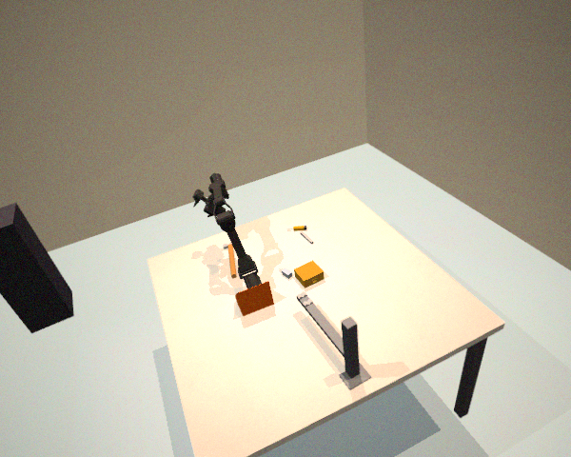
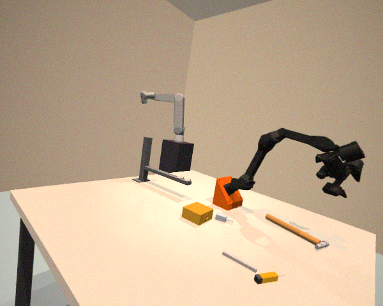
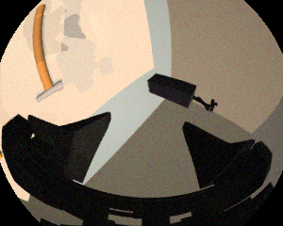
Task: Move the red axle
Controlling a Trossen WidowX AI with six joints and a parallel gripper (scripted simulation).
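From the top view, I see my gripper (image 1: pixel 201 200) (image 2: pixel 352 187) (image 3: pixel 148 121) raised at upper left of centre, and the dark bracket (image 1: pixel 350 348) (image 2: pixel 145 159) standing on the counter (image 1: pixel 423 314) (image 2: pixel 112 237) at lower right.

In the exterior view, a yellow block (image 1: pixel 308 271) (image 2: pixel 196 212) sits near centre with a round orange spot on one face; I can't tell if that's the axle.

In the wrist view, my gripper is spread wide, gripping nothing, and a hammer (image 1: pixel 232 260) (image 2: pixel 292 228) (image 3: pixel 39 47) lies upper left.
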